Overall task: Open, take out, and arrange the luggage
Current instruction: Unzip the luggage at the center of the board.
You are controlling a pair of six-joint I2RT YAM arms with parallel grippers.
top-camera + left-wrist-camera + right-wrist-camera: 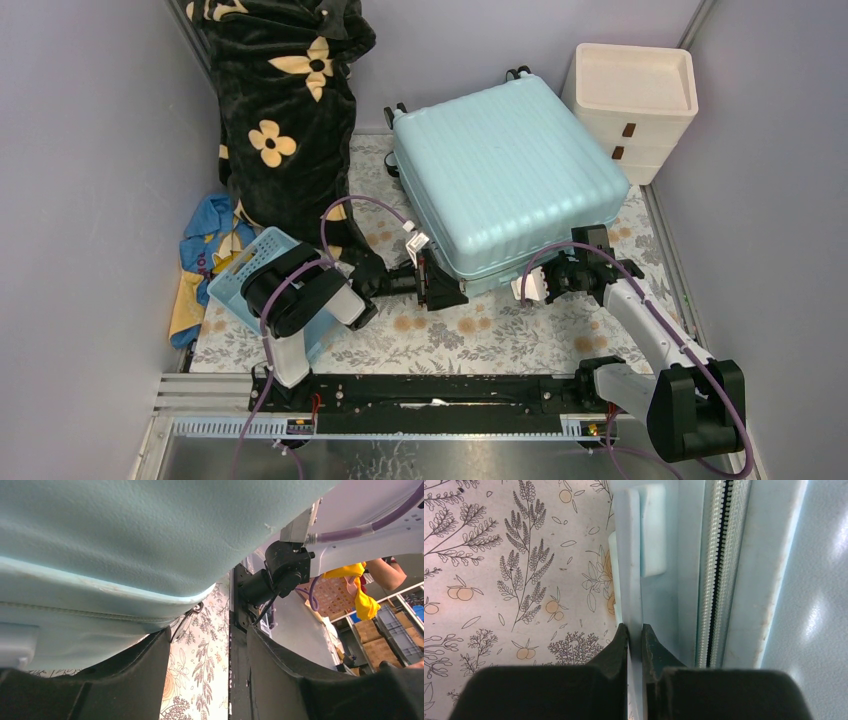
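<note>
The pale aqua luggage lies flat on the floral mat, wheels toward the back wall. My left gripper is at its near left corner, up at the height of the zipper seam. In the left wrist view the gripper is open, the shell's edge looms over the left finger, and a zipper pull hangs just ahead. My right gripper is at the near side of the case. In the right wrist view it is shut on the thin pale-blue side handle, beside the zipper track.
A black flowered blanket leans at the back left. Under my left arm sits a small blue basket, with a blue-and-yellow cloth beside it. A cream drawer unit stands at the back right. Walls close in on both sides.
</note>
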